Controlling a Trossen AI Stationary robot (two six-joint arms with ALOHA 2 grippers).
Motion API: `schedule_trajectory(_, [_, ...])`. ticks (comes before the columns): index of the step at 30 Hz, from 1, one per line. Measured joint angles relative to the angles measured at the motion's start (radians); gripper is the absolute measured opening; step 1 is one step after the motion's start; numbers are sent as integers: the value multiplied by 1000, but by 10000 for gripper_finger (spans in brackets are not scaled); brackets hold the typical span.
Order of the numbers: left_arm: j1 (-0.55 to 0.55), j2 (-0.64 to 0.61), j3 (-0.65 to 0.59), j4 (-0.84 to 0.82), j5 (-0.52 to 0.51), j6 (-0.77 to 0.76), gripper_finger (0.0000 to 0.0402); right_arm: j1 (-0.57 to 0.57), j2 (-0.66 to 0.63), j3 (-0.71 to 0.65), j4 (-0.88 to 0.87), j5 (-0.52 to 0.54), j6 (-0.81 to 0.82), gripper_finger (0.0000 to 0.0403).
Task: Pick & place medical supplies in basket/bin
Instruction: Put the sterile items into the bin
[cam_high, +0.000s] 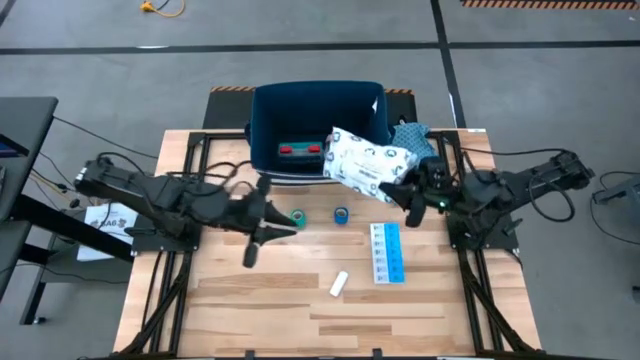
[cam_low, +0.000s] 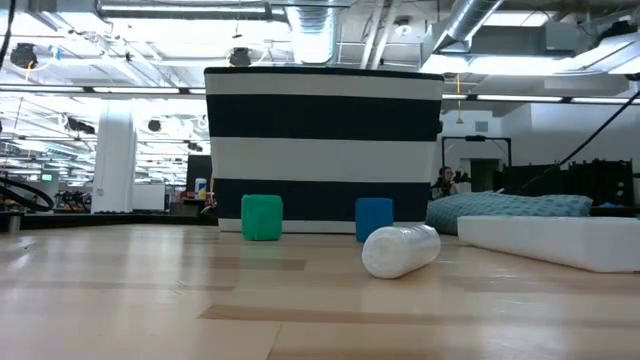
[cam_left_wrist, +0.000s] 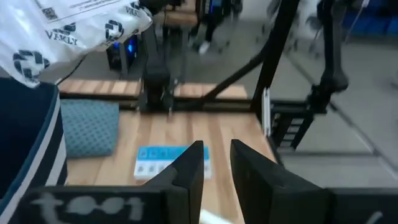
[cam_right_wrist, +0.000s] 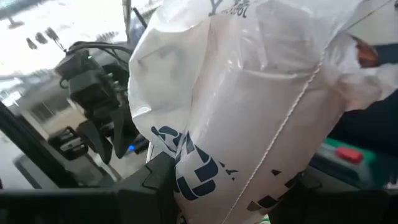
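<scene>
The navy bin (cam_high: 318, 125) stands at the table's far middle, with the red-teal long pack (cam_high: 303, 151) lying inside. My right gripper (cam_high: 405, 190) is shut on a large white-blue printed packet (cam_high: 372, 160) above the bin's near right corner. On the table rest a teal tape roll (cam_high: 298, 215), a blue tape roll (cam_high: 341, 215), a flat blue-white packet (cam_high: 386, 252) and a small white tube (cam_high: 339, 284). My left gripper (cam_high: 264, 238) hovers open, left of the teal roll, and touches nothing. My right gripper pinches the printed packet between its two fingers at the packet's near right edge (cam_right_wrist: 205, 168), coming from the table's right side. The packet is lifted clear and reaches away from the fingers over the bin's rim. How far back it sits between the fingers is hidden by the packet itself.
The teal dotted cloth (cam_high: 412, 135) lies bunched right of the bin, just behind my right gripper. Black frame rails run along the table's left and right sides. Bare wood shows along the near half around the tube (cam_low: 400, 250).
</scene>
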Motion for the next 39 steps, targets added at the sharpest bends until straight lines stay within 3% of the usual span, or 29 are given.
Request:
schedule_trajectory(6, [-1, -166, -257, 206, -3, -68, 68, -134, 170, 262, -280, -107, -12, 161])
schedule_trajectory(9, [0, -223, -330, 275, -4, -72, 68, -234, 262, 401, -394, -217, -36, 161])
schedule_trajectory(15, [26, -292, -364, 288, -55, -14, 68, -506, 439, 640, -512, -530, -67, 161])
schedule_trajectory(22, [101, -332, -364, 278, -72, 74, 68, -788, 683, 789, -523, -929, -86, 161])
schedule_trajectory(26, [183, -337, -365, 256, 7, 76, 68, -856, 830, 834, -523, -1051, -111, 161])
schedule_trajectory(32, [373, -339, -366, 213, 272, 38, 68, -888, 992, 868, -531, -1184, -168, 161])
schedule_trajectory(39, [533, -336, -366, 224, 392, 39, 68, -903, 1083, 868, -621, -1215, -277, 161])
